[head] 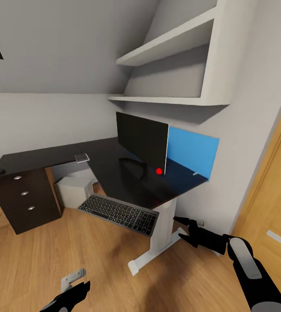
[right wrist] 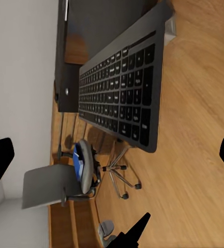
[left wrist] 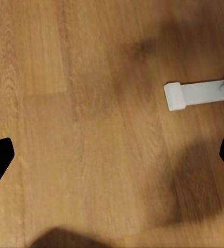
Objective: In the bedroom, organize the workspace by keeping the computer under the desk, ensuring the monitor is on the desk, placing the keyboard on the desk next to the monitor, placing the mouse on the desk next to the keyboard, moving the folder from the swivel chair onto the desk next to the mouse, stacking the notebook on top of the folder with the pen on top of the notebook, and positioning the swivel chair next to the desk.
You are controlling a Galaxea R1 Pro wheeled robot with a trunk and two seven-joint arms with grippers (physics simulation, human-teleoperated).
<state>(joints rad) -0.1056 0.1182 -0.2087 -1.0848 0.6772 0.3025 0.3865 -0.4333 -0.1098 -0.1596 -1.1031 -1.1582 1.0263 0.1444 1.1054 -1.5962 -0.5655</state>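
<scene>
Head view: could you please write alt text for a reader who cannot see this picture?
A black monitor stands on a glossy black desk with a blue back panel, while the keyboard juts out at the desk's front edge above the wooden floor. The light grey computer sits under the desk, and the right claw hovers open near the desk leg.

One monitor (head: 142, 141), one keyboard (head: 118, 213), one desk (head: 114, 173), two wall shelves (head: 170, 41)
</scene>
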